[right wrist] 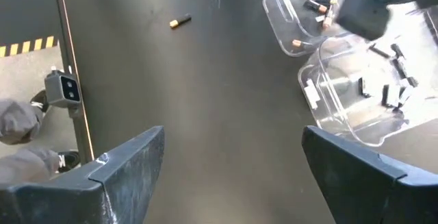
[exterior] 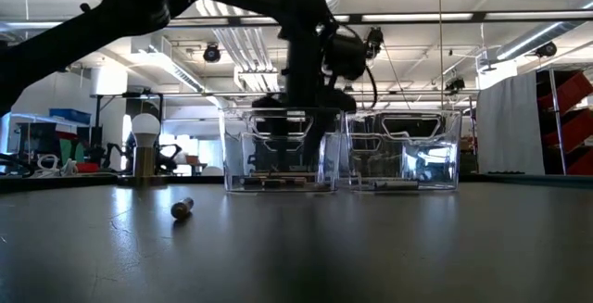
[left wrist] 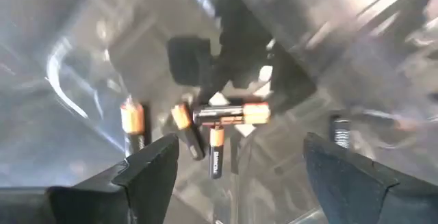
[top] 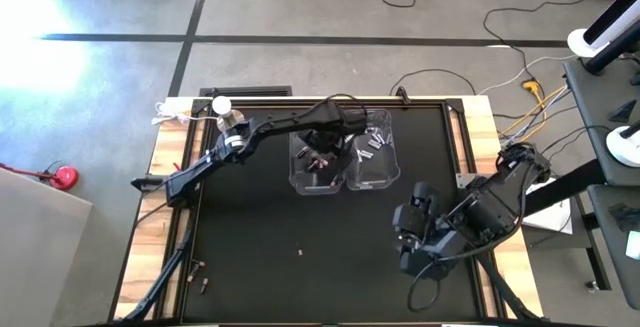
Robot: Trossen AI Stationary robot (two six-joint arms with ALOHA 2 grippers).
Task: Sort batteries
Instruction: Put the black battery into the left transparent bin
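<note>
My left gripper (top: 322, 150) hangs open inside the left clear bin (top: 312, 172), its fingers (left wrist: 154, 166) spread above the copper-and-black batteries (left wrist: 229, 114) lying on the bin's floor. It touches none of them. The right clear bin (top: 374, 159) beside it holds white/silver batteries (right wrist: 390, 90). One loose battery (top: 299, 252) lies on the black mat, also seen in the low view as a battery (exterior: 182, 208). A few more batteries (top: 202, 275) lie near the table's near left corner. My right gripper (right wrist: 233, 162) waits open over the mat's right near part.
A bulb-shaped object (exterior: 145, 145) stands at the table's far left, left of the bins. Wooden rails (top: 170, 177) border the black mat. Bare mat lies between the bins and the near edge. A person's shoes (right wrist: 20, 138) show beyond the table's edge in the right wrist view.
</note>
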